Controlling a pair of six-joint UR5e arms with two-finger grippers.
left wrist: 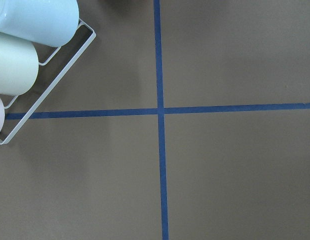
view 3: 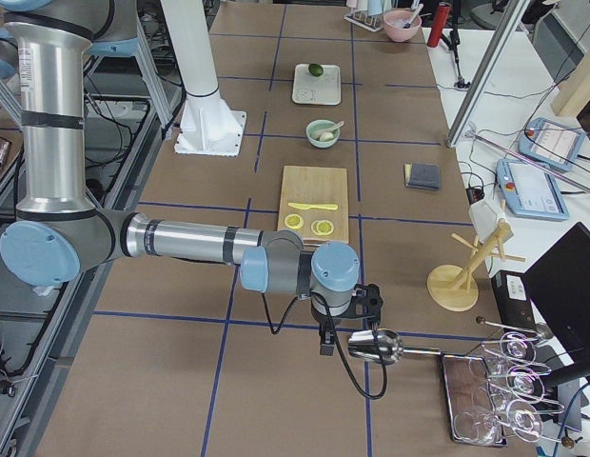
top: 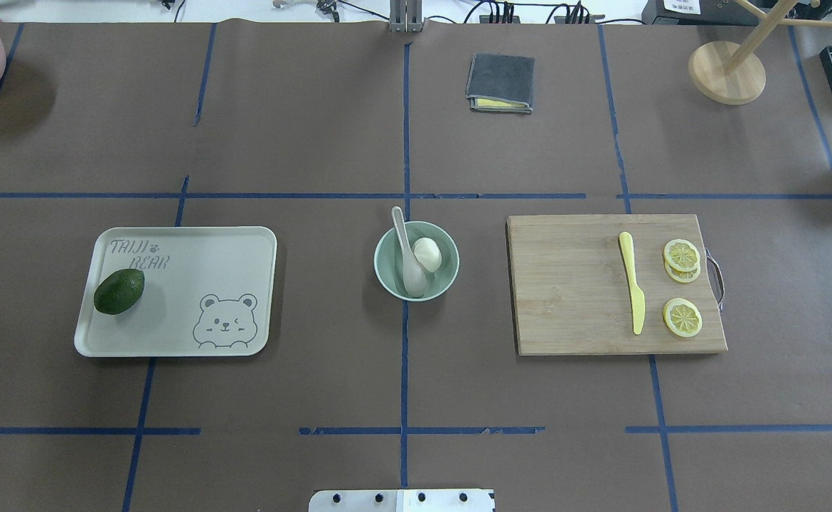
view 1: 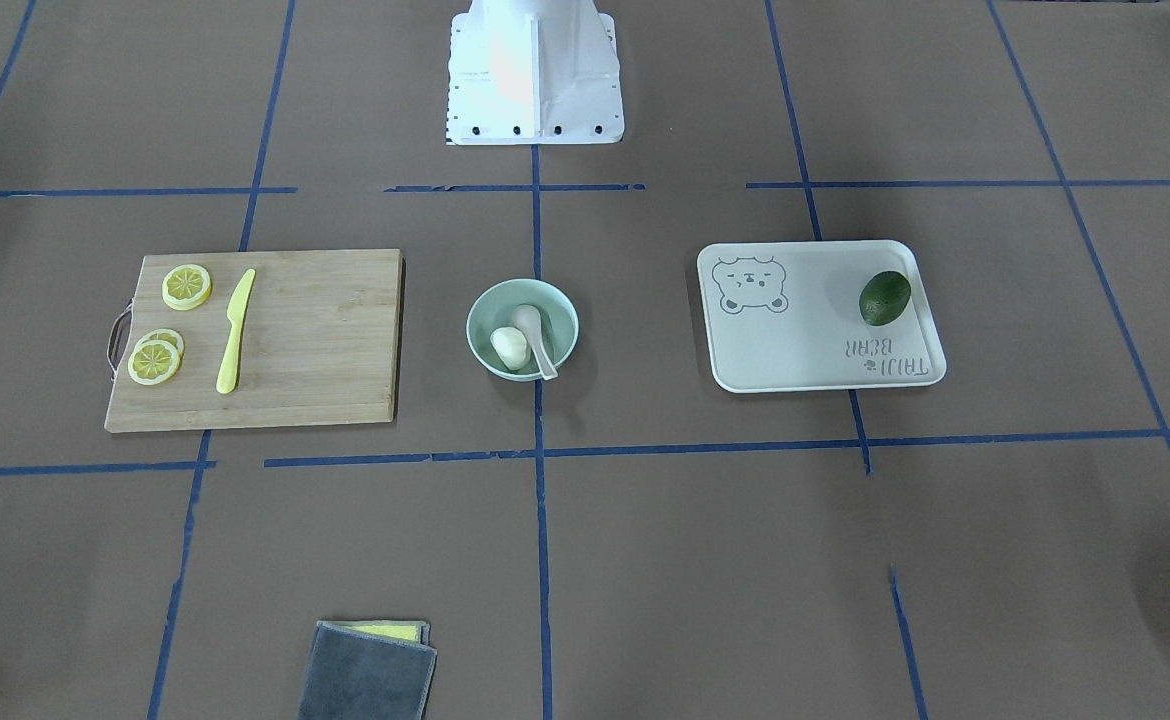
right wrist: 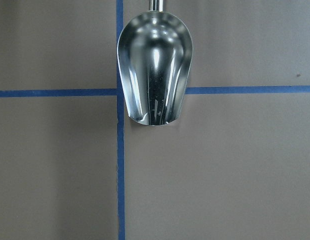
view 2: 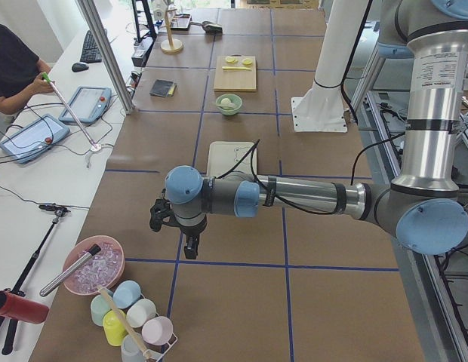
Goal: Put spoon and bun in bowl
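The pale mint-green bowl (top: 446, 279) stands at the table's middle, and it also shows in the front view (view 1: 488, 309). The white spoon (top: 409, 264) lies in it with its handle over the rim. The white bun (top: 427, 253) sits in the bowl beside the spoon. In the front view the spoon (view 1: 535, 331) and bun (view 1: 510, 347) lie the same way. My left gripper (view 2: 190, 246) hangs over the table far from the bowl, near a cup rack. My right gripper (view 3: 325, 343) hangs at the other end, by a metal scoop. I cannot tell whether either is open or shut.
A white bear-print tray (top: 195, 263) holds a dark green avocado (top: 119, 291). A wooden board (top: 572, 284) carries a yellow knife (top: 631, 291) and lemon slices (top: 682, 317). A grey cloth (top: 500, 82) lies at the far side. A metal scoop (right wrist: 155, 70) and a cup rack (left wrist: 25, 55) lie below the wrists.
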